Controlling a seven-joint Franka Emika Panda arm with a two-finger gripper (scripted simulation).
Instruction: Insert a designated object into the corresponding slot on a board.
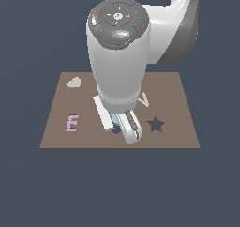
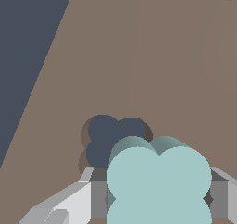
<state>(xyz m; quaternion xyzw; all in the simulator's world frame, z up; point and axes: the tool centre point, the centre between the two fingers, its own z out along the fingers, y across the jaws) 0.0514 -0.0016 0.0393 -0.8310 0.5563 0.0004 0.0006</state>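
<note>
In the wrist view my gripper (image 2: 159, 197) is shut on the teal lobed piece (image 2: 159, 181). The piece hangs just above the brown board (image 2: 152, 56). It partly covers the dark flower-shaped slot (image 2: 104, 142), which shows beside and beyond it, so the piece sits offset from the slot. In the exterior view the gripper (image 1: 123, 127) is low over the board (image 1: 173, 90), near its front edge. Only a sliver of the teal piece (image 1: 114, 119) and of the slot (image 1: 116, 130) shows under the arm.
On the board are a pink letter E (image 1: 71, 123), a pale heart (image 1: 73, 83), a white V (image 1: 143, 99) and a dark star-shaped cut-out (image 1: 155, 124) on the exterior view's right of the gripper. The arm's body hides the board's middle.
</note>
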